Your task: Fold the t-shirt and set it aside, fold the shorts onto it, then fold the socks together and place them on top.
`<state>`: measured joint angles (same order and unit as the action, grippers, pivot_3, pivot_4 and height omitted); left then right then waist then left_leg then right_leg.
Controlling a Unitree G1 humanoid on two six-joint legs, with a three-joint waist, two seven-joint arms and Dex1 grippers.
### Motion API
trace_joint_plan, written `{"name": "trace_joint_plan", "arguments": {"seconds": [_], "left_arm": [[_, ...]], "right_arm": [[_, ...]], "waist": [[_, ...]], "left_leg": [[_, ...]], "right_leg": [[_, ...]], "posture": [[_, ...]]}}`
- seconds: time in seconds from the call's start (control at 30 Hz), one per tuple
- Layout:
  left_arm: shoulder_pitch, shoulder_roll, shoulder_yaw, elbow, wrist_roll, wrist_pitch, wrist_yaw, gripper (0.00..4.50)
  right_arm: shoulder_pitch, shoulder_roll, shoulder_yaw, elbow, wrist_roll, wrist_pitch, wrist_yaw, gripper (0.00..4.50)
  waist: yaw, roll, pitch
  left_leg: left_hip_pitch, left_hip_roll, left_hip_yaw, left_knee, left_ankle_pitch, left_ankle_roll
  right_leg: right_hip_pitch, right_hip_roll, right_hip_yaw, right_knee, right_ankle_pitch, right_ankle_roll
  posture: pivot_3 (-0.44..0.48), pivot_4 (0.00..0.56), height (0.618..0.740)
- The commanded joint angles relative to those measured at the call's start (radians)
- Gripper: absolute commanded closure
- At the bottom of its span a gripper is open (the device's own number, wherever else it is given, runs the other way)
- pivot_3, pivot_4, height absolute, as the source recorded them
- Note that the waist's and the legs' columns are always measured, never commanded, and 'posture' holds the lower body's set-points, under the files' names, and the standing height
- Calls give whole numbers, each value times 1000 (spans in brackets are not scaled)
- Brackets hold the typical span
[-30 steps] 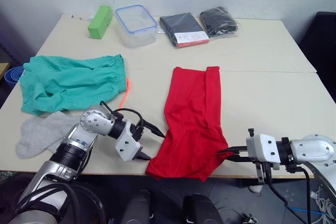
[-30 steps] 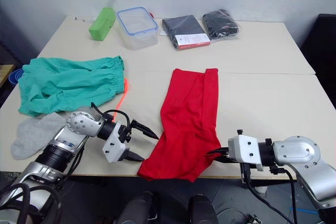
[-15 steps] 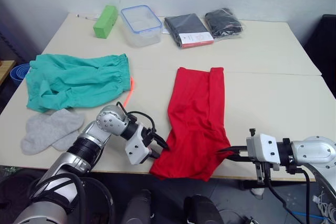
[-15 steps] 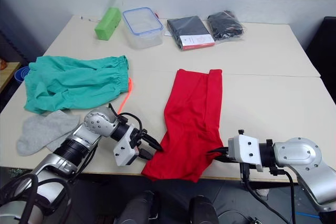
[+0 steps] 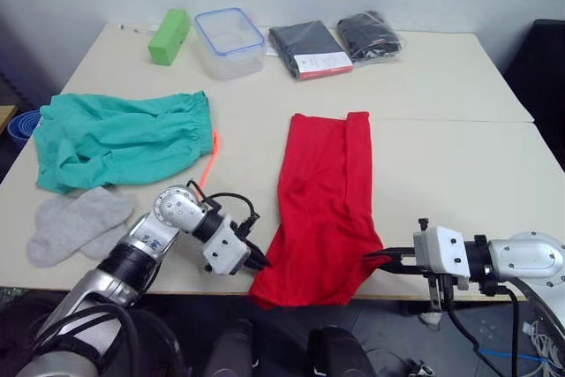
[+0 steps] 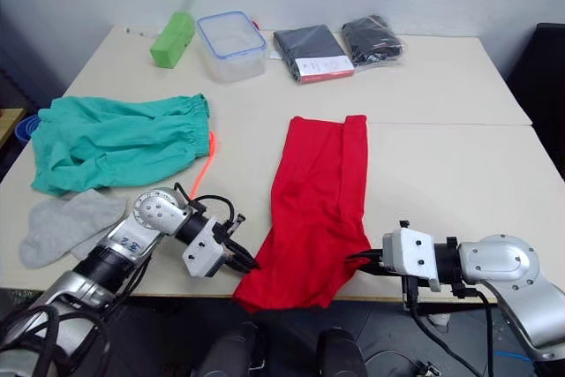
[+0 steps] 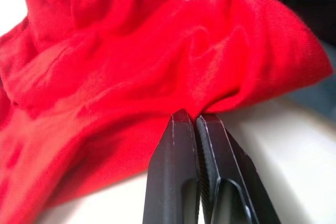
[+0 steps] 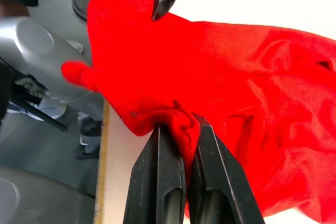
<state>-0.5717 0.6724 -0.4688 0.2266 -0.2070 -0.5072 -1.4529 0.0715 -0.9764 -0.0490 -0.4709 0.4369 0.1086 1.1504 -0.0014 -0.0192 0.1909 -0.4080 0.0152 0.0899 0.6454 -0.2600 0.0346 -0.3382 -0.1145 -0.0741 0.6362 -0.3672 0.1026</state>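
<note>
Since a second ago, left gripper [image 5: 258, 262] has closed in from beside t-shirt [image 5: 322, 205] onto its near left hem; fingers now pinched together on red cloth. Right gripper [image 5: 381, 258] clamped on near right hem, unchanged. T-shirt lies folded lengthwise mid-table, near end drooping over table [image 5: 441, 94] front edge. Shorts [image 5: 119, 137] spread flat at left, socks [image 5: 75, 222] just in front of them, near left arm.
</note>
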Motion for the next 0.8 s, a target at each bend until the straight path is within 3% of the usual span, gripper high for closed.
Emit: {"name": "trace_joint_plan", "arguments": {"seconds": [0.03,0.23,0.47,0.63,0.8], "left_arm": [[36,63,46,-133,-10,104,-2,4462],[160,207,109,-431,-122,445,1,4462],[281,256,163,-540,-134,515,5,4462],[262,198,230,-455,-182,658,84,4462],[87,73,318,-265,-278,881,182,4462]], "right_arm": [[18,-23,-41,-100,74,37,33,4500],[88,-57,-81,-241,181,142,52,4500],[205,-72,-155,-326,246,211,74,4500],[132,-62,-194,-265,327,304,26,4500],[-114,4,-183,-110,443,444,-138,4500]], "waist": [[0,0,0],[-3,3,2],[2,5,3],[0,6,4],[1,5,4]], "left_leg": [[0,0,0,0,0,0],[0,0,0,-2,-2,3],[-1,0,-1,-4,-2,4],[-1,0,0,-7,-2,4],[0,0,-1,-11,2,3]], "right_leg": [[0,0,0,0,0,0],[0,0,0,-2,0,0],[1,0,1,-8,0,-1],[1,0,1,-9,0,-1],[-1,0,0,-9,0,-2]], "posture": [[0,150,740],[0,150,740],[0,150,740],[0,150,740],[0,150,740]]}}
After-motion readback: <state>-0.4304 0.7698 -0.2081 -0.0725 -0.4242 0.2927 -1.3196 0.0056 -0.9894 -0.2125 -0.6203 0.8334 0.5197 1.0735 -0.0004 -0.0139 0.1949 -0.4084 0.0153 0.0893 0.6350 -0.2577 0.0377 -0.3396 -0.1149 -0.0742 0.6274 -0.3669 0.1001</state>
